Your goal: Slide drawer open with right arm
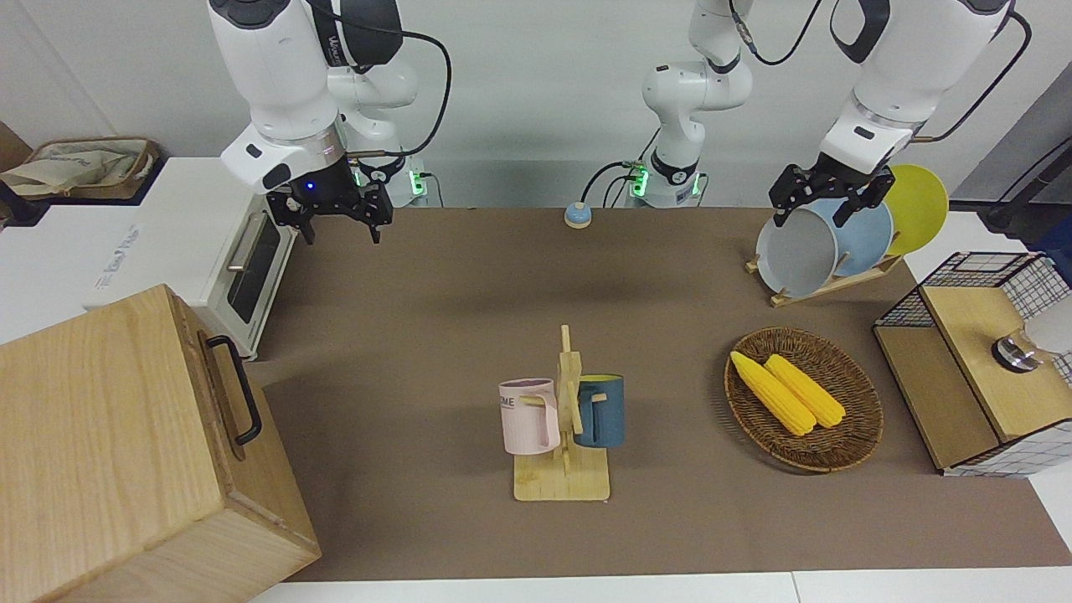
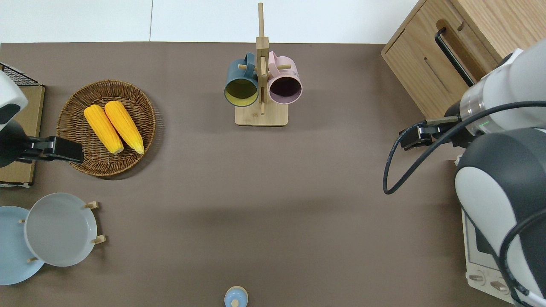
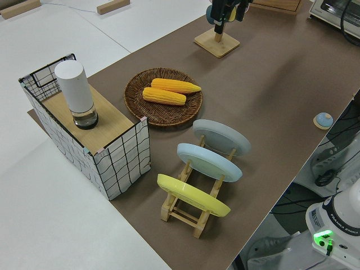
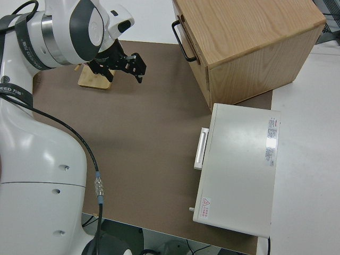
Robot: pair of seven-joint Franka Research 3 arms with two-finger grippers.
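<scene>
Drawer shut, handle untouched; right gripper aloft, fingers spread, empty.

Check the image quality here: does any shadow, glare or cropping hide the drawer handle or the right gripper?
Front view: soft, even light; the drawer handle is sharp, and a broad faint shadow lies on the brown mat. Overhead view: the right arm's bulk blocks most of the right gripper. Right side view: both are clear and without glare. Left side view: the cabinet is cropped at the top edge.
</scene>
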